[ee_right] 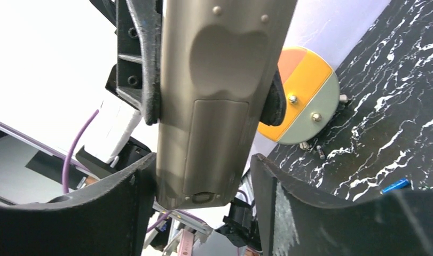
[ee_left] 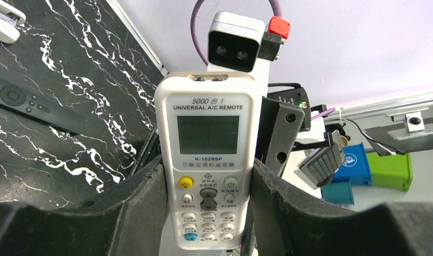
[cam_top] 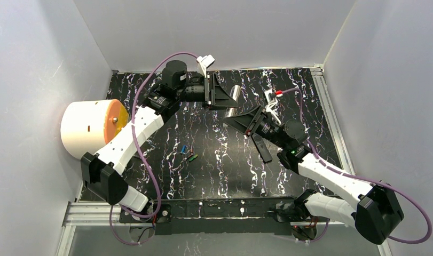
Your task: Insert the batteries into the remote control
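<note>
Dark curved fingers (ee_left: 150,202) fill the bottom of my left wrist feed, and between them the left gripper (ee_left: 206,170) is clamped on the remote control (ee_left: 207,133). It is a white handset with a grey screen, a yellow button, a green one and rows of small pale keys. I read "5000" with a Chinese character and "1", then "UNIVERSAL A/C REMOTE", and "K-1029SP" under the screen; the key captions are too small for me.

From the right wrist I see its back, a grey shell with two screws and the battery cover (ee_right: 214,146) in place. The right gripper (ee_right: 203,165) has its jaws either side of the remote's lower end. One side shows a thin gap, and I cannot tell whether they pinch it.

From above, the left arm rises from its base at the near left, bends and reaches to the far middle of the table (cam_top: 230,176). The right arm comes in from the near right, its gripper facing the left one, with the handset between them, off the table.

The batteries (cam_top: 188,153) lie on the table left of centre, well apart from both grippers (blue and green show, the rest is too small). A black remote (cam_top: 262,148) lies just beside the right forearm, and an orange-faced white drum (cam_top: 88,128) stands at the left wall.
</note>
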